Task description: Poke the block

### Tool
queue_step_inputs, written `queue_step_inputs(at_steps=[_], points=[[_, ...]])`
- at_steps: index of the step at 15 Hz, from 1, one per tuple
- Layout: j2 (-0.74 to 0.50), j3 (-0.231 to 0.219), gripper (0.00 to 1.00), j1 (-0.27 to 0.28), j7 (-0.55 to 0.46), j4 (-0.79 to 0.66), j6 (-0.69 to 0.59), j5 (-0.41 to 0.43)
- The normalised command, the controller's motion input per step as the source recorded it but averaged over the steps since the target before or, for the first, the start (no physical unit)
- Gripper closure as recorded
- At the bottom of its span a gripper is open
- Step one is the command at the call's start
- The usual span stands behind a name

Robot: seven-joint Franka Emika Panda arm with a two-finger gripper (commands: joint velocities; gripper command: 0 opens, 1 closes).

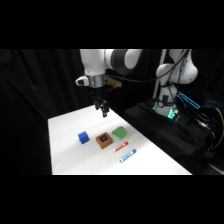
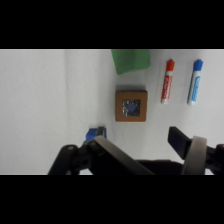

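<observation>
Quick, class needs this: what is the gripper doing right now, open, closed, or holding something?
Gripper: holding nothing, hanging above the table and apart from the brown block; it is open.

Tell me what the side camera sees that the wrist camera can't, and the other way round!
Only the side view shows most of the white arm, its base at the upper right, and the hand hanging above the table, apart from the block.

Only the wrist view looks straight down on the brown block, so its dark blue square mark shows clearly.

Both show the brown block, the green block, the blue cube, the red marker and the blue marker.
</observation>
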Motion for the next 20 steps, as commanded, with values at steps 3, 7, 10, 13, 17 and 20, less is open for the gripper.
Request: queue_step_inputs(at_steps=[3,7,10,13,17,20], points=[[0.09,0.019,0.35,-0.034,0.03,0.11,0.14,0.123],[0.00,0.024,0.69,-0.034,0.01,-0.03,0.15,0.107],[-0.01,0.035,0.93,-0.028,-0.01,-0.08,0.19,0.105],[0.07,0.042,1.00,-0.025,-0.02,-0.07,0.24,0.116],[0.17,0.049,1.00,-0.040,-0.07,-0.03,0.27,0.148],[0.19,0.062,1.00,-0.047,-0.08,-0.02,0.30,0.136]])
